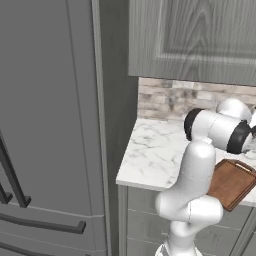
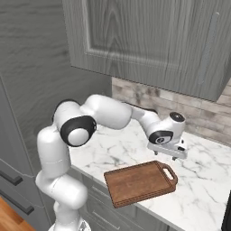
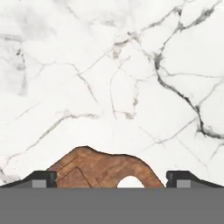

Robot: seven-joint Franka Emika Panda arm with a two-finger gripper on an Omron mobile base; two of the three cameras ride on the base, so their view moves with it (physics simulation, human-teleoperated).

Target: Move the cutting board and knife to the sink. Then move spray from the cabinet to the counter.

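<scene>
The cutting board [image 2: 137, 182] lies flat on the white marble counter [image 2: 207, 180] near its front edge, with its loop handle toward the right. My gripper [image 2: 169, 157] hangs just above the handle end, open and holding nothing. In the hand view the board's handle end [image 3: 100, 168] sits between the fingertips of the gripper [image 3: 111, 178], with bare counter [image 3: 109, 78] beyond. The left base view has the board [image 1: 231, 184] partly behind my arm. The cabinet [image 2: 149, 40] above has its door shut. The knife, the spray and the sink are out of view.
A tall grey unit with dark bar handles [image 1: 45, 125] stands to the left of the counter [image 1: 155, 150]. A brick backsplash [image 2: 198, 113] runs behind it, and grey drawers [image 1: 145, 215] sit below.
</scene>
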